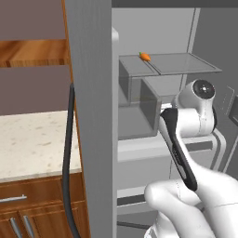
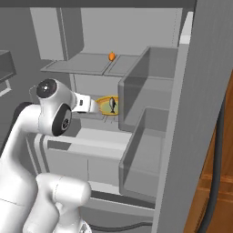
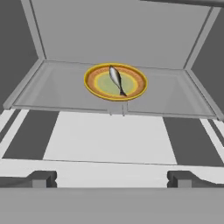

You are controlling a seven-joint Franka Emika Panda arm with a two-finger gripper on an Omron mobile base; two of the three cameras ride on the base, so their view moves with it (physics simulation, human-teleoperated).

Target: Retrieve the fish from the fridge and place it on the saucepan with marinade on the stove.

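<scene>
One fish [image 3: 116, 80] lies on a yellow plate [image 3: 94, 89] on the fridge [image 1: 93, 116] shelf, upper centre of my hand view. My claw [image 3: 111, 178] stands wide apart and empty, low in the frame, well short of it. The door is open; grasping, carrying and placing all remain, I judge.

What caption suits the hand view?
Open gripper faces a fish lying on a yellow plate on a fridge shelf.
</scene>
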